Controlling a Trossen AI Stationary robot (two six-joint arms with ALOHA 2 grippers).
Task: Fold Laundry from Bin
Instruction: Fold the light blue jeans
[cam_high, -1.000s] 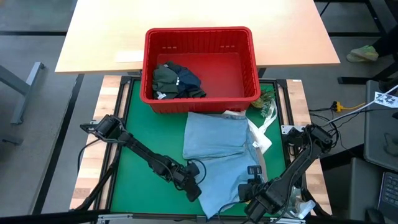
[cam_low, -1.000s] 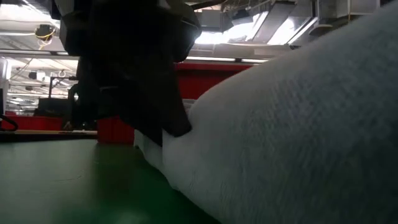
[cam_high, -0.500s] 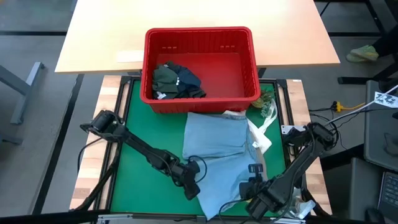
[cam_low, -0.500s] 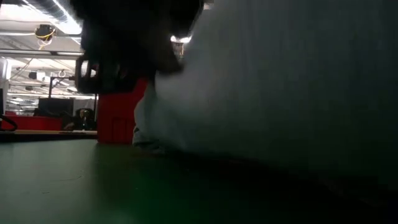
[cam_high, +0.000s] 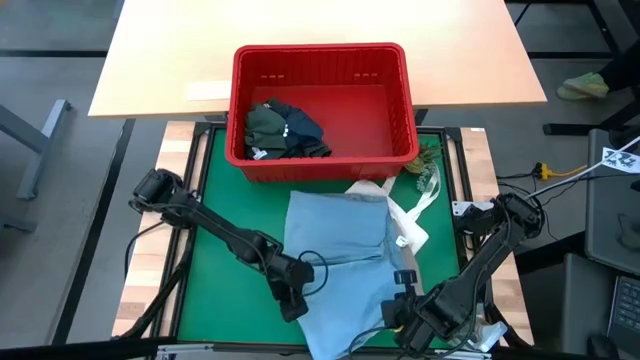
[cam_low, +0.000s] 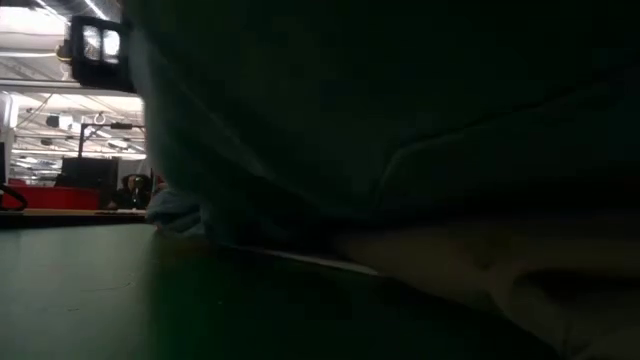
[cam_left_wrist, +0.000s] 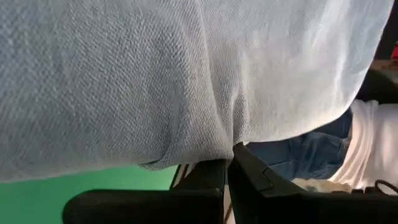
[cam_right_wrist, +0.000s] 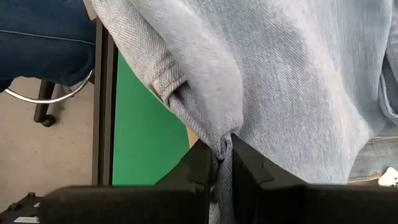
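Desk (cam_high: 215, 195): you have a green mat on the desk just in front of the red bin, and every place below is given from that bin.
Red bin (cam_high: 410, 100): it stands at the far edge of the mat. It holds a dark olive-green garment (cam_high: 265, 125) and navy shorts (cam_high: 298, 128) bunched together in its left half; its right half is bare.
Light blue shirt (cam_high: 335, 245): it lies spread on the mat just in front of the bin, its far edge close to the bin's front wall and its near edge lifted by both hands.
White tote bag (cam_high: 408, 220): it lies beside the shirt's right edge, in front of the bin's right corner, partly tucked under the shirt.
Handling: judge the shirt as light, soft and limp. It will sag and crease between your two holds, so take it by the hem or the corners and keep the edge taut. The woven cloth looks to have enough grip that it should not slip.
Left hand (cam_high: 292, 305): it is in front of the bin, at the shirt's near left corner, clenched on a fold of the blue cloth, as your left wrist view shows (cam_left_wrist: 229, 163).
Right hand (cam_high: 400, 305): it is at the shirt's near right corner, clamped on a pinched seam of the same shirt (cam_right_wrist: 222, 163).
Risk: the tote's straps may drag along with the shirt.
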